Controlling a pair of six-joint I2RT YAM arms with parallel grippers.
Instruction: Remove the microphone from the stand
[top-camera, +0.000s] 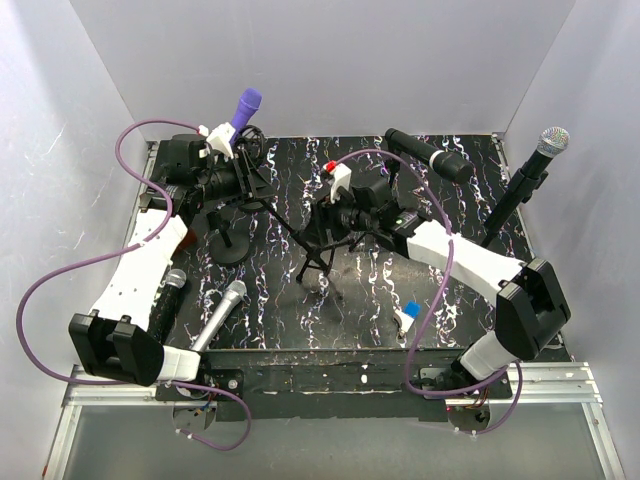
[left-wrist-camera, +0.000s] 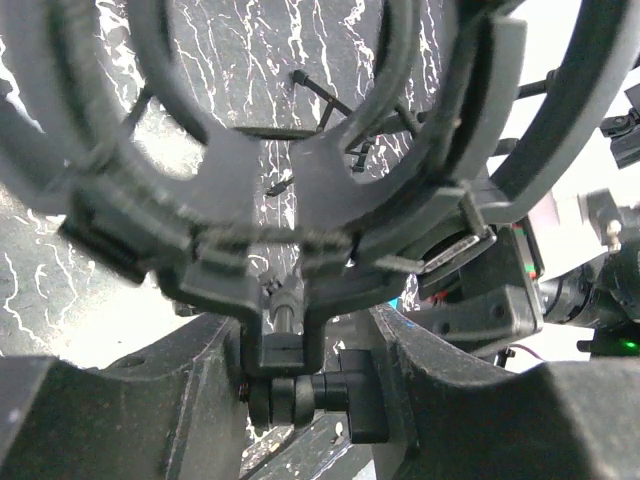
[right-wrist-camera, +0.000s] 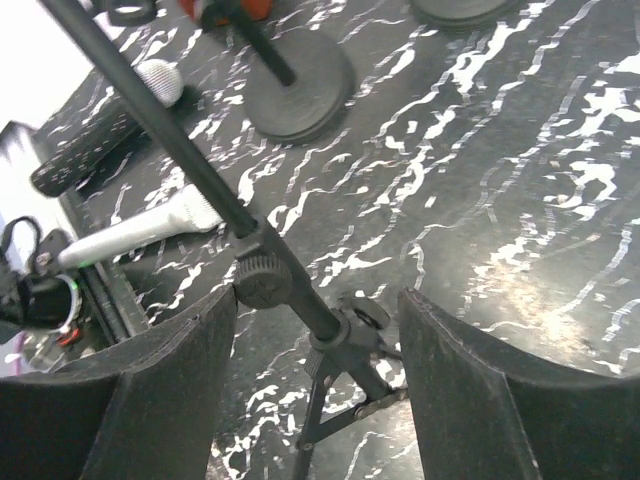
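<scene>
Closest to me, my left hand (left-wrist-camera: 300, 395) is clamped on the pivot foot of the black ring-shaped microphone cradle (left-wrist-camera: 290, 200). The purple-headed microphone (top-camera: 246, 105) pokes up right beside that cradle, at the back left of the black, white-veined worktop (top-camera: 280, 300). My right hand (right-wrist-camera: 315, 400) stands apart, fingers either side of the black tripod stand's pole (right-wrist-camera: 190, 160), not touching it.
</scene>
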